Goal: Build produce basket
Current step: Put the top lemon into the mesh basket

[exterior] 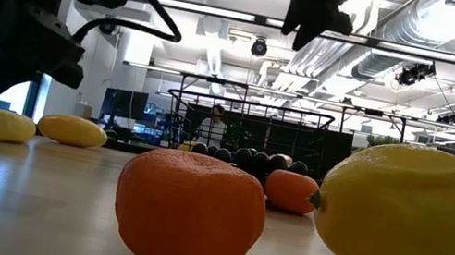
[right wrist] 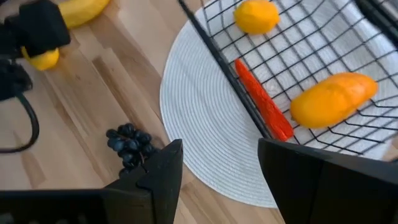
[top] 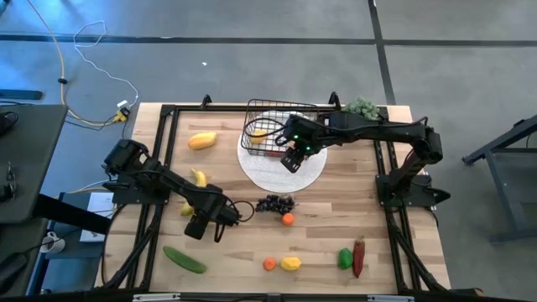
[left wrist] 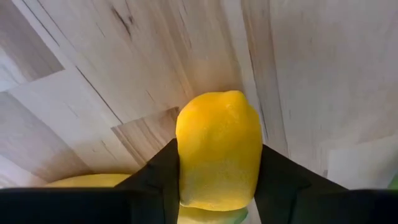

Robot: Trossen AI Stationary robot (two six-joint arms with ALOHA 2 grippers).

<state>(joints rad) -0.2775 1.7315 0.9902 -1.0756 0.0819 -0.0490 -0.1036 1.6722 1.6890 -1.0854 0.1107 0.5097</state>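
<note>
Pale matt wood-grain table (left wrist: 323,68), black wire-mesh basket (right wrist: 298,43), woven-textured white plate (right wrist: 205,124), dimpled yellow lemon (left wrist: 219,149).

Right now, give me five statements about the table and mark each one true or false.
1. The left pincer has a lemon between its fingers. True.
2. The basket stands on bare wood, clear of the white mat. False: it rests partly on the round white mat.
3. The basket holds nothing. False: the right wrist view shows a red chili, a small orange fruit and a larger orange one inside.
4. The grapes lie on the table beside a small orange. True.
5. The right pincer carries the cucumber. False: its fingers are open with nothing between them; the cucumber lies near the table's front edge.
</note>
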